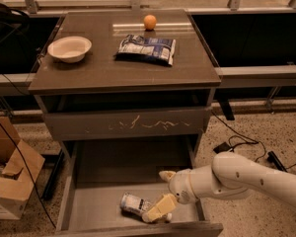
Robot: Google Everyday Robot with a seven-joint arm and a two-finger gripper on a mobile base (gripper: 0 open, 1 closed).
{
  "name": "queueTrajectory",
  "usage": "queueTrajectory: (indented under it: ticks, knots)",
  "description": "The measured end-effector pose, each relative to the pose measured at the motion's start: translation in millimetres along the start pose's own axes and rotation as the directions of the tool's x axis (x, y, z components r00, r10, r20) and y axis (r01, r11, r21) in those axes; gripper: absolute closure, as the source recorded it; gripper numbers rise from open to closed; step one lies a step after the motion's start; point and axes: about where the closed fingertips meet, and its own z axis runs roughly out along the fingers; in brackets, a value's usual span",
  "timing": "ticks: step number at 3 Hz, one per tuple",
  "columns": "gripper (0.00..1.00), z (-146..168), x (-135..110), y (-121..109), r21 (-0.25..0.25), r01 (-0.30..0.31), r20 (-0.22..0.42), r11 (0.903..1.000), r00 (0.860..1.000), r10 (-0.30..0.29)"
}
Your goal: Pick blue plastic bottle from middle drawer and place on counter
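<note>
The blue plastic bottle lies on its side on the floor of the open middle drawer, near the front wall. My gripper reaches in from the right on a white arm, low inside the drawer. It is open: one cream finger lies over the bottle's right, cap end, and the other finger sits behind it, away from the bottle. The counter is the dark top of the cabinet above.
On the counter are a white bowl, a blue-and-white snack bag and an orange. The closed drawer above has a pale-scratched front. A cardboard box stands at left; cables lie on the floor at right.
</note>
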Motion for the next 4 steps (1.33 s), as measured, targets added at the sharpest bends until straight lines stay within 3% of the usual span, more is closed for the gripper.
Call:
queueTrajectory:
  ticks: [2,4]
  knots:
    - [0.0,30,19,-13,-0.016,-0.043,-0.007,0.999,0.999,0.043]
    - [0.0,94,54,-58,0.015,-0.061,0.031,0.998,0.998,0.061]
